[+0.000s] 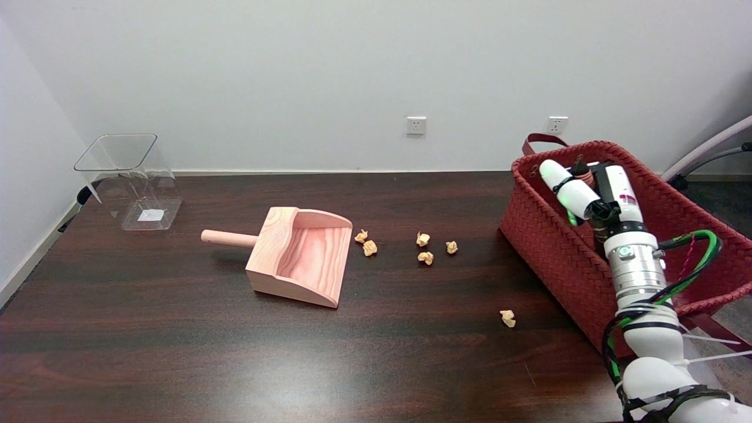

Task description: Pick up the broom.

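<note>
The broom (583, 174) is barely visible, only a brownish tip inside the red woven basket (546, 247) at the counter (176, 329) edge; the right hand (584, 191) reaches in around it, though I cannot tell whether its fingers (567, 188) grip it

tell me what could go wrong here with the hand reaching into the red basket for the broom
1. The right hand is down inside the red basket, and its wall hides the broom, so a grasp may miss or slip.
2. Lifting out, the hand or arm could catch the basket's rim and drag or tip it.
3. A swinging broom might scatter the paper scraps or knock the wooden dustpan.
</note>
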